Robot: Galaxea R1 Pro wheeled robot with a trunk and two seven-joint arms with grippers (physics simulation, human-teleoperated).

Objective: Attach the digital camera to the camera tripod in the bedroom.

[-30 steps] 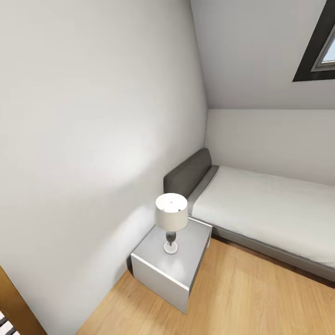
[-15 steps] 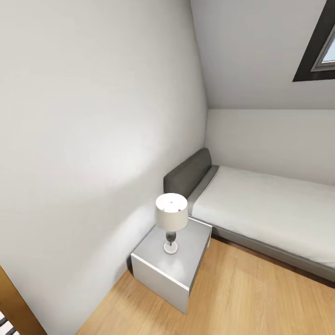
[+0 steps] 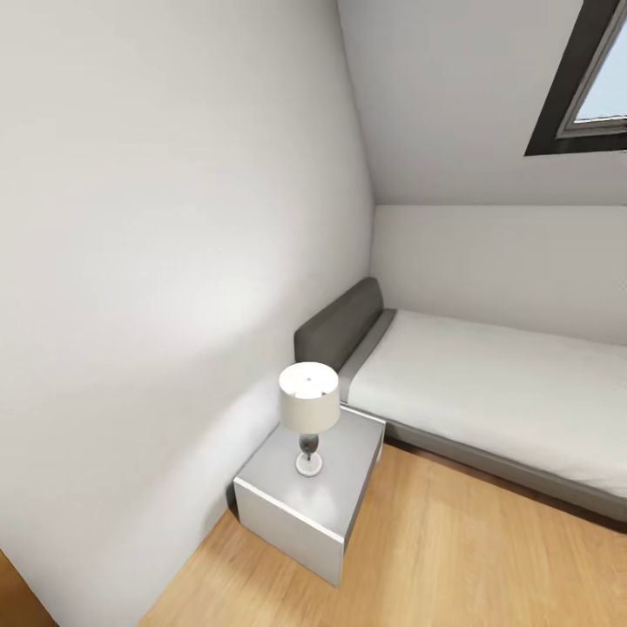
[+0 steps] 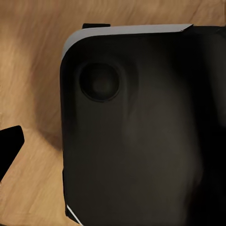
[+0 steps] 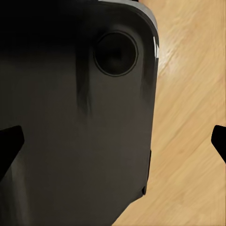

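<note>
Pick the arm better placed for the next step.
Cannot call it: head view faces bed and nightstand; wrist views face the robot's dark base over wood floor. Slight lean right: the right hand is open and empty.

In the head view the nightstand point(image 3: 306, 505) stands on the floor point(image 3: 453, 566) in the corner, against the left wall point(image 3: 157, 261); a lamp point(image 3: 308, 413) stands on it; the bed point(image 3: 488, 401) lies just right of it, along the far wall, headboard point(image 3: 335, 324) to the left; a skylight point(image 3: 582, 83) sits in the sloped ceiling above.
</note>
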